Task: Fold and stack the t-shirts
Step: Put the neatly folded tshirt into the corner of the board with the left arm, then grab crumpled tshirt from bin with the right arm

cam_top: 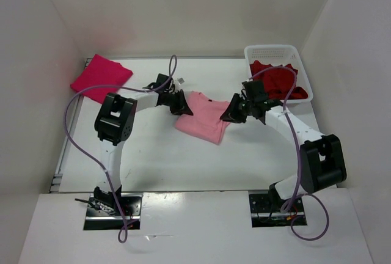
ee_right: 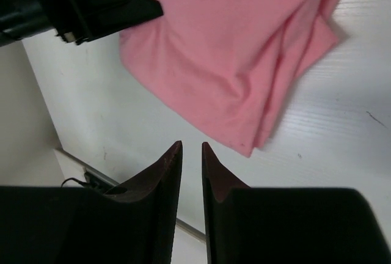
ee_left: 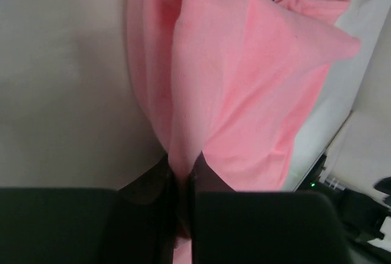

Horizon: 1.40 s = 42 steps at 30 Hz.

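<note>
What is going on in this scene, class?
The left gripper is pinching a fold of the pale pink t-shirt in the middle of the table. The right gripper hovers beside it, jaws narrowly apart, holding nothing. The crimson-pink t-shirt lies folded at the far left, and the dark red t-shirt sits in the white basket at the far right.

left gripper (ee_left: 182,172): fingers pinched on cloth edge, bottom centre | pale pink t-shirt (ee_left: 244,80): bunched, long folds running up from the pinch, dark mark at top | table (ee_left: 61,93): bare, left
</note>
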Available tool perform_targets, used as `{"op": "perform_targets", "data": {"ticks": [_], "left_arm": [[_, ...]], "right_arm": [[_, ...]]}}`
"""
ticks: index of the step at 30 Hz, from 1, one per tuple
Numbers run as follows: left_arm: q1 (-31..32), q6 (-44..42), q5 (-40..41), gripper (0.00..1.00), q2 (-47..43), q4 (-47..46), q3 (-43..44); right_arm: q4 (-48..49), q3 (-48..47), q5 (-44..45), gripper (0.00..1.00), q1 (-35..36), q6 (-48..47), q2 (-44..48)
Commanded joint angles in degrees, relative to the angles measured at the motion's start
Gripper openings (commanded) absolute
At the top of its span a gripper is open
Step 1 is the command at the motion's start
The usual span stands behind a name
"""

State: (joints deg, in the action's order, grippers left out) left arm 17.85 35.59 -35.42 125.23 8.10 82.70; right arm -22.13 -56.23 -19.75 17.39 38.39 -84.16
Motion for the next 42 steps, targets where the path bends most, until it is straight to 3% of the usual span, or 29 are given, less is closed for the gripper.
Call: {"op": "perform_targets", "data": {"ticks": [1,3,11,16,18,20,22,23,26,30,34,36,37,39,42], "left_arm": [[1.5,1.0,4.2,0.06,1.9,0.3,2.8],[1.5,3.4,6.1,0.00,0.9,0.3,5.2],[-6.6,8.2,5.4,0.00,-5.3,1.7,18.3],[-19.1,8.2,4.9,0.00,-9.8,3.9,22.8],[-26.4,9.7,4.9,0.00,-13.0,2.1,18.0],[-31.4,11.5,5.4,0.38,-15.1,-0.3,12.7],[-38.3,15.4,4.2,0.70,-17.6,-5.5,2.9],[-40.2,16.7,2.9,0.98,-17.6,-6.9,-0.2],[-43.7,17.7,-1.3,1.00,-18.6,-6.4,-8.0],[-44.4,15.2,4.4,1.00,-27.4,-5.3,-17.4],[-44.4,15.2,7.2,1.00,-37.1,-4.0,-21.5],[-42.6,14.0,7.2,1.00,-39.2,-3.3,-21.5],[-41.8,12.7,7.2,1.00,-40.8,-2.5,-21.5],[-37.6,11.2,6.7,1.00,-42.1,-1.0,-21.5],[-30.0,7.8,5.3,1.00,-43.3,1.6,-23.3]], "right_arm": [[1.7,0.5,-0.9,0.24,0.3,0.9,5.6],[1.7,1.1,-1.5,0.25,0.3,1.4,6.7],[0.5,4.3,-3.2,0.27,-0.3,2.0,10.9],[0.5,4.8,-5.7,0.27,-0.3,1.4,11.0],[0.5,4.8,-6.3,0.27,-0.3,1.4,10.9],[0.5,4.2,-6.3,0.27,-0.3,0.8,10.4],[0.5,3.7,-6.8,0.27,-0.3,0.8,9.9],[0.5,3.7,-7.3,0.29,-0.3,0.3,9.3],[0.0,1.6,-7.3,0.38,-0.9,-0.4,8.2],[-0.7,-2.0,-7.3,0.46,-1.5,-1.5,5.9],[0.3,-5.6,-5.3,0.50,-2.7,-1.5,2.5],[-1.3,-10.5,-0.7,0.51,-3.8,-3.1,0.2],[-2.1,-12.7,1.8,0.56,-3.8,-3.7,-2.5],[-4.5,-19.2,8.7,0.63,-6.8,-4.7,-6.7],[-5.1,-25.8,18.1,0.64,-11.0,-6.0,-10.0]]}}
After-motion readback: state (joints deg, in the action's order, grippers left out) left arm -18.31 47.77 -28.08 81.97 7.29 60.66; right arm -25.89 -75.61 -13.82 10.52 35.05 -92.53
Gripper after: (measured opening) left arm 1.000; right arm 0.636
